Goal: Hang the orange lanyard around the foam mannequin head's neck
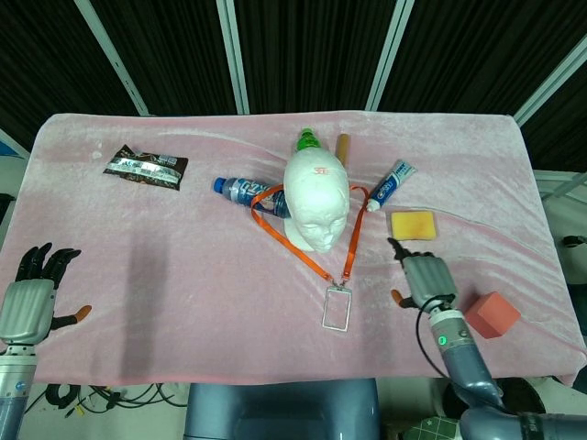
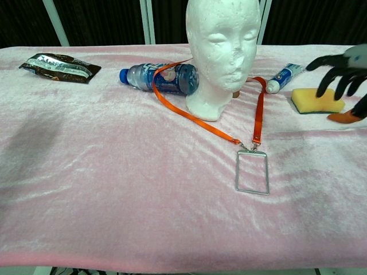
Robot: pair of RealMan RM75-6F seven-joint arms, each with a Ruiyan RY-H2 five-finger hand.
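The white foam mannequin head [image 1: 316, 200] [image 2: 221, 48] stands upright mid-table. The orange lanyard [image 1: 299, 246] [image 2: 195, 118] loops around its neck; both straps run forward to a clear badge holder [image 1: 337, 307] [image 2: 252, 172] lying flat on the cloth. My right hand [image 1: 421, 280] [image 2: 341, 74] hovers to the right of the badge holder, near the yellow sponge, fingers spread and holding nothing. My left hand [image 1: 30, 291] hovers open at the table's front left edge, seen only in the head view.
A blue water bottle [image 2: 160, 78] lies left of the head, a green-capped bottle [image 1: 307, 140] behind it. A toothpaste tube [image 2: 284, 76], yellow sponge [image 2: 317, 99], red block [image 1: 491, 314] and dark snack packet [image 2: 59, 67] sit on the pink cloth [image 2: 114, 172].
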